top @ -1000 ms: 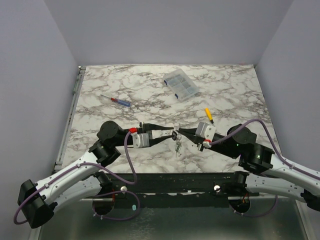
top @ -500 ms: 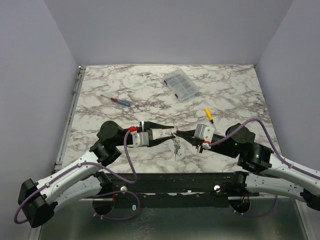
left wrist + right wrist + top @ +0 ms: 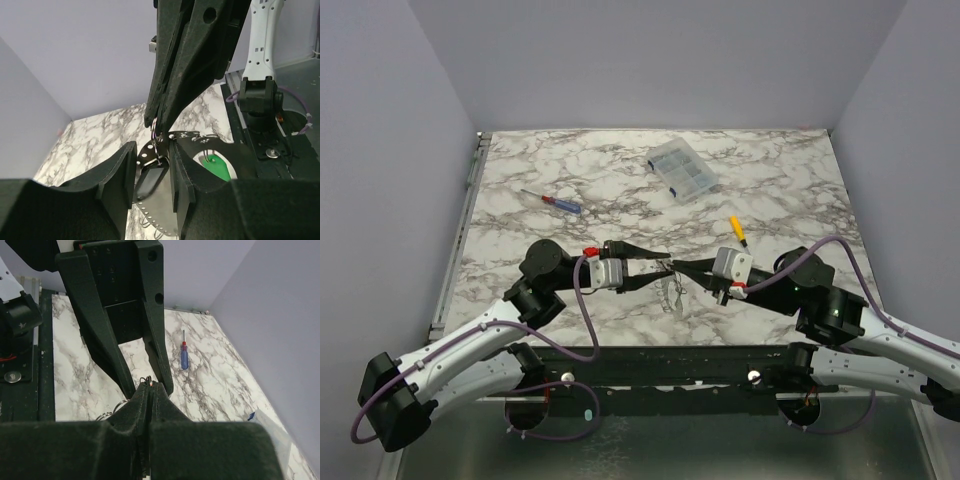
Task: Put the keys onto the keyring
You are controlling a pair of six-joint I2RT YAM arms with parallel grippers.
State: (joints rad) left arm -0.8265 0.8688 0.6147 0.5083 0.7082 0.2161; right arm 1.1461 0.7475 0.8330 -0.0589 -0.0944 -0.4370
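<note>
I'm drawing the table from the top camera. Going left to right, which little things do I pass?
Blue-handled screwdriver → keys → yellow-handled screwdriver. The clear box lines up with the keys, so it's left out.

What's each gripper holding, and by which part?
Right gripper pinches the keyring by its wire loop; left gripper holds nothing yet, its fingers still closing around the keys.

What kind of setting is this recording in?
Probably a lab test booth, not a home: plain lilac walls box in a marble-patterned table, with a clear parts box and a blue-and-red screwdriver lying on it.
</note>
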